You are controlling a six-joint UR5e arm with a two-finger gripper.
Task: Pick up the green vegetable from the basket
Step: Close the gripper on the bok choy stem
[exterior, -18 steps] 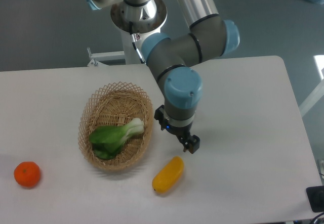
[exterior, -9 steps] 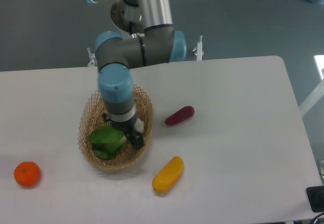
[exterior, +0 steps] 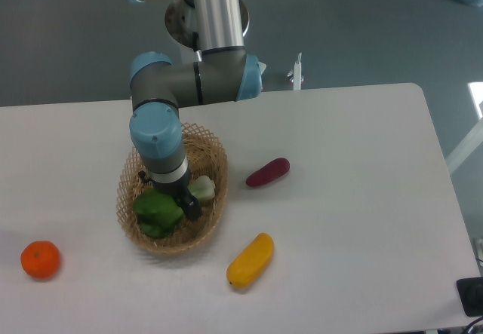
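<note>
Inside the oval woven wicker basket (exterior: 134, 177), light tan with an open lattice rim, lies the bok choy (exterior: 167, 206), its dark green floppy leaves toward the left and its pale whitish-green stem end toward the right, near the basket's right wall. The basket sits on the left half of the white table (exterior: 355, 198). From the fixed camera, the grey and light-blue robot arm (exterior: 160, 130) reaches down over the basket, and its dark two-finger gripper (exterior: 189, 203) sits right at the middle of the vegetable, between leaves and stem. The wrist hides most of the fingers, but the jaws stand wide open and do not grip the vegetable. To the right of the basket, apart from it, lies a purple oblong vegetable (exterior: 268, 172). A yellow oblong vegetable (exterior: 250, 260) lies below and right of the basket. A small round orange fruit (exterior: 40, 259) rests near the table's left front edge.
</note>
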